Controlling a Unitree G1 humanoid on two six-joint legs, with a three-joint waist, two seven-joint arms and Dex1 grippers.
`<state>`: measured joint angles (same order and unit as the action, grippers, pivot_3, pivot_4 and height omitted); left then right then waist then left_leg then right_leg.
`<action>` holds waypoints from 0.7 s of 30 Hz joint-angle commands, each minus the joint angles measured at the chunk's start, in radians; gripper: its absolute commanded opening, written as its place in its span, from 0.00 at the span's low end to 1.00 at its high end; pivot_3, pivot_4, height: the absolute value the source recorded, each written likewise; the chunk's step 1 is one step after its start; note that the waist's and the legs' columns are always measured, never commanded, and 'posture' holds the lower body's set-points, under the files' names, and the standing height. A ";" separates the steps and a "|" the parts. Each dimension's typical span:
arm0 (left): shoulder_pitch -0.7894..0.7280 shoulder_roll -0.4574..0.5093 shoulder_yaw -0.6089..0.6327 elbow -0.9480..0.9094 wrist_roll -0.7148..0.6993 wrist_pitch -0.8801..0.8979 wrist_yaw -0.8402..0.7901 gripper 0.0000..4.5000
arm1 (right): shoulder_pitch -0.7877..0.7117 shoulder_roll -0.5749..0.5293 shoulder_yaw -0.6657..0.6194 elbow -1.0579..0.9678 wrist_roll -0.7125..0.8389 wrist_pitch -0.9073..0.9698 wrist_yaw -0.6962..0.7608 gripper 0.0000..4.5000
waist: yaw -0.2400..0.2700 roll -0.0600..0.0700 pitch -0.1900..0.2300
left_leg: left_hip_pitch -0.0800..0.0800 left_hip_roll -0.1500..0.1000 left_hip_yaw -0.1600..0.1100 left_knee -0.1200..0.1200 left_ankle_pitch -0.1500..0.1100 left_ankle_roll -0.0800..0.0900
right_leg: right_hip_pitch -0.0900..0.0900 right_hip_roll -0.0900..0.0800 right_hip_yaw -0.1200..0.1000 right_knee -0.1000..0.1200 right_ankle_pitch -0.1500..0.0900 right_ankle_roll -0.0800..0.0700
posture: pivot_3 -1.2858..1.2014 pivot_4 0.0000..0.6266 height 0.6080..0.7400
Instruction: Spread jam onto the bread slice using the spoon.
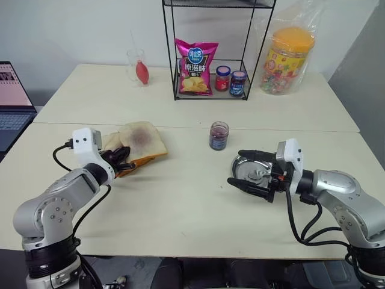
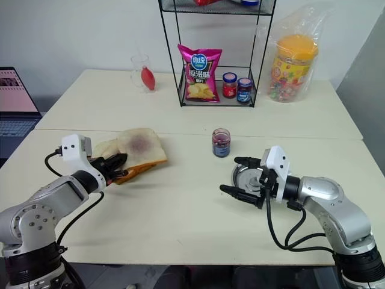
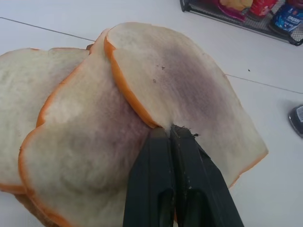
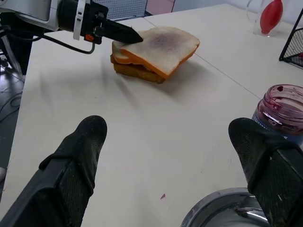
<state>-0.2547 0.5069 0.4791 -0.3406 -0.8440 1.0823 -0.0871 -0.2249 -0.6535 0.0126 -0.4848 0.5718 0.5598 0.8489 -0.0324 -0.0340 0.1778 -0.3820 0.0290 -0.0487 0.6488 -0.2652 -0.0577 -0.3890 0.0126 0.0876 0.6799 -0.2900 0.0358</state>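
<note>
Cream-coloured table (image 1: 180, 205) carries everything we work with, and at its far side a black wire rack (image 1: 210, 54) holds a pink crisp bag (image 1: 195, 67) and two small capped jars (image 1: 231, 80), with a big tub of sweets (image 1: 287, 59) beside it. Near our left side sits a pile of bread slices (image 3: 71, 142), and the bread slice (image 1: 143, 139) with the purplish smear lies on top of it, tilted over the others. Our left gripper (image 3: 171, 137) is pinched tight on the near edge of that top slice, its two black fingers pressed together over the crust. Our right gripper (image 1: 248, 171) hovers with its fingers spread wide, holding nothing, just over the round steel dish (image 4: 222, 210). Beyond the dish, near the table's middle, stands the open glass jar of jam (image 1: 219, 135), well apart from the bread.
</note>
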 commanded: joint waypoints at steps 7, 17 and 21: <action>0.071 -0.040 0.089 -0.133 -0.287 -0.033 -0.114 0.01 | -0.021 -0.013 -0.014 -0.023 0.008 -0.003 0.006 1.00 | 0.000 0.000 0.000 | 0.000 0.000 0.000 0.000 0.000 0.000 | 0.000 0.000 0.000 0.000 0.000 0.000 | 0.52 0.24 1.00; 0.213 -0.045 0.004 -0.234 -0.565 -0.022 -0.147 0.01 | -0.017 -0.032 -0.020 -0.013 0.004 -0.011 0.025 1.00 | 0.000 0.000 0.000 | 0.000 0.000 0.000 0.000 0.000 0.000 | 0.000 0.000 0.001 0.000 -0.001 0.001 | 0.52 0.24 1.00; 0.283 -0.034 -0.082 -0.251 -0.552 -0.031 -0.174 0.01 | -0.008 -0.050 -0.028 -0.005 0.001 -0.016 0.041 1.00 | 0.000 0.000 0.000 | 0.000 0.000 0.000 0.000 0.000 0.000 | 0.000 0.000 0.002 0.000 -0.001 0.002 | 0.52 0.24 1.00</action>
<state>0.0134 0.4656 0.4346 -0.5528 -1.3963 1.0637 -0.2328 -0.2301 -0.6886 0.0130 -0.4794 0.5706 0.5580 0.8741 -0.0324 -0.0339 0.1779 -0.3818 0.0289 -0.0485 0.6487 -0.2652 -0.0577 -0.3889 0.0124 0.0898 0.6795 -0.2914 0.0376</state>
